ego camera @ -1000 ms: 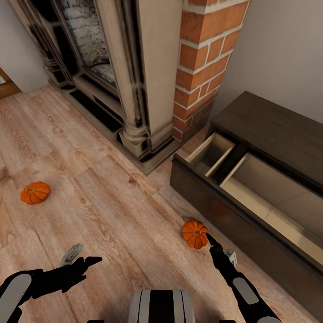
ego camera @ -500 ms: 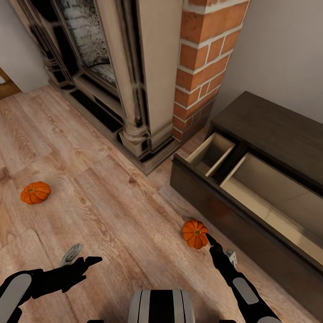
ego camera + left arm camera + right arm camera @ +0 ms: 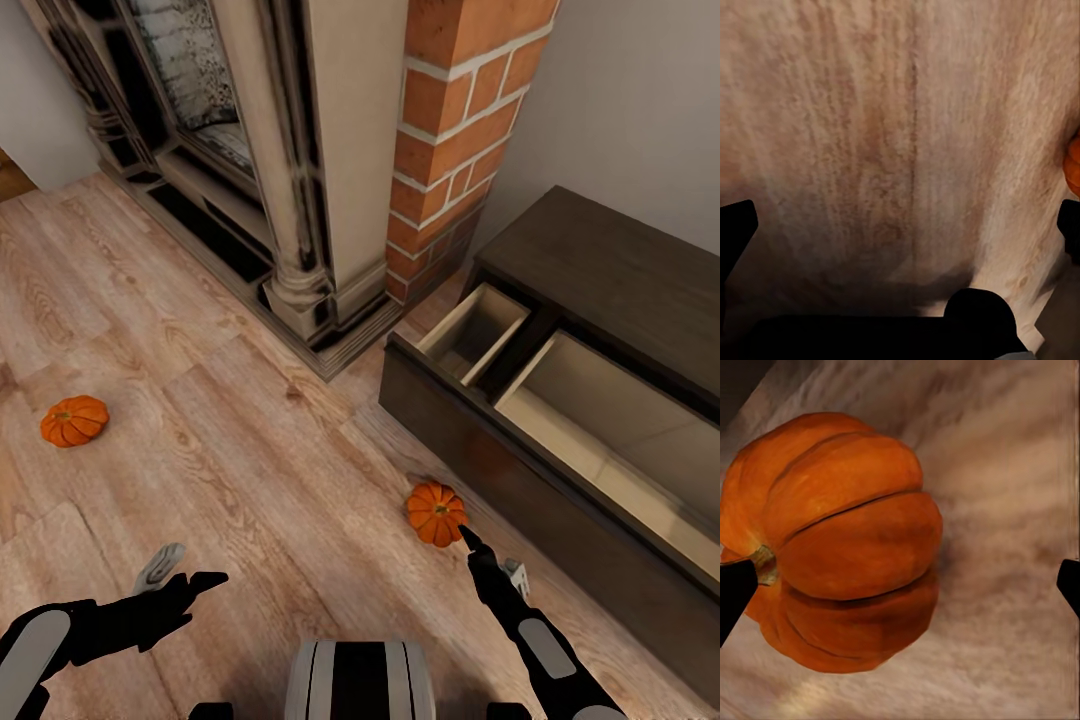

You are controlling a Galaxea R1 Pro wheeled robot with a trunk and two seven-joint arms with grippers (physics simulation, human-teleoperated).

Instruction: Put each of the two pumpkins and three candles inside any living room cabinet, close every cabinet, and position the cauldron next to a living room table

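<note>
Head view: wood plank floor point(image 3: 250, 470) with two orange pumpkins lying on it. Near pumpkin point(image 3: 436, 513) just before the dark brown cabinet point(image 3: 600, 270), close to its pulled-out drawer front. Far pumpkin point(image 3: 73, 421) well apart, out on the open floor at the left. Two drawers point(image 3: 560, 430) standing open, pale beige inside. Brick fireplace point(image 3: 455, 130) with a pale carved column beside the cabinet's end. Right gripper point(image 3: 466, 538) low over the floor, tip just beside the near pumpkin; contact cannot be told. Left gripper point(image 3: 190, 585) hovering over bare planks, fingers spread.

Left wrist view: blurred wood floor, black fingertips point(image 3: 736, 229) at either edge, set wide apart with nothing between. Sliver of an orange pumpkin point(image 3: 1073, 163) at one edge.

Right wrist view: ribbed near pumpkin point(image 3: 832, 547) large and close on the floor, short stem toward one fingertip point(image 3: 735, 592). Other fingertip far across, so spread wide, not pinching.
</note>
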